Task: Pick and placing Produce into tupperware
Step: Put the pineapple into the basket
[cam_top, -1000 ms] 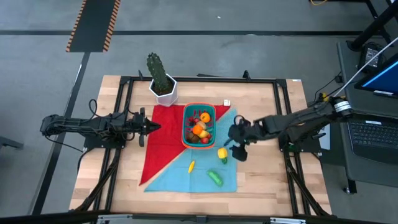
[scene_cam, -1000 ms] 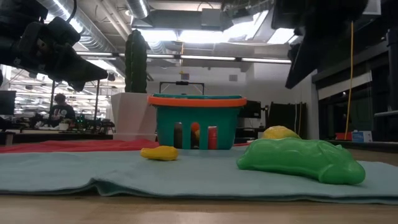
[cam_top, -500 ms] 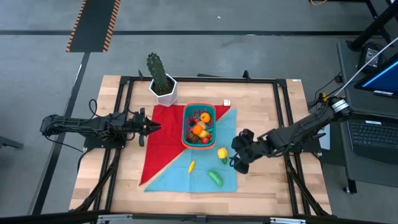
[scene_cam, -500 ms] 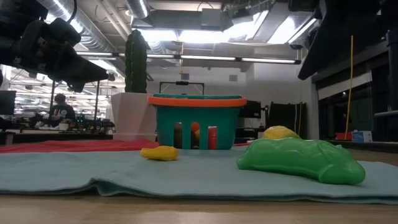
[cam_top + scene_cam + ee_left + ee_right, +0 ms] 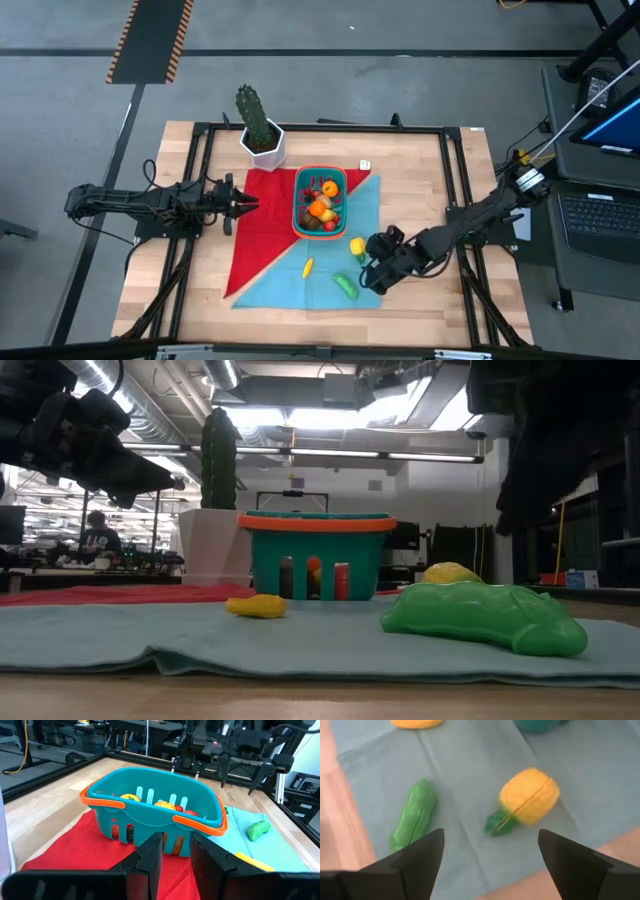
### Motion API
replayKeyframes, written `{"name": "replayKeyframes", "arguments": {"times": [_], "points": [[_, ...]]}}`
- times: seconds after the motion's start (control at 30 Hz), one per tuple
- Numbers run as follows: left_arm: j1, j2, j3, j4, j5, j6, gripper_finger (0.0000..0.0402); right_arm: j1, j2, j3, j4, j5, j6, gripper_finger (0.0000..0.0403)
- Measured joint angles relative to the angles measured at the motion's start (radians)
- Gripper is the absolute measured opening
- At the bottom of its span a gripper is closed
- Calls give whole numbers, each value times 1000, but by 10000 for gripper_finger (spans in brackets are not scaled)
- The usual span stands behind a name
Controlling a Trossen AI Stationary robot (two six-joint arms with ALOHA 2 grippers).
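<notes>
Swinging nearer across the counter, the right gripper (image 5: 372, 272) now hovers with jaws wide apart just right of the yellow produce piece (image 5: 357, 246) and green produce piece (image 5: 346, 286); tupperware (image 5: 320, 201) sits farther back.

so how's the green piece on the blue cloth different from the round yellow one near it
The green piece is long, slim and all green; the yellow piece is round and chunky with a green stub at one end. The green one lies nearer the table's front edge, the yellow nearer the tupperware. Both lie loose on the blue cloth, outside the tupperware.
</notes>
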Motion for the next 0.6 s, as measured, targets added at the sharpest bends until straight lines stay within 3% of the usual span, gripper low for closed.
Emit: {"name": "replayKeyframes", "arguments": {"times": [0.33, 0.6], "points": [[0, 0, 0, 0, 0, 4, 96, 37, 67, 0, 26, 114, 215, 324], [0, 0, 0, 0, 0, 4, 96, 8, 100, 0, 61, 172, 218, 324]]}}
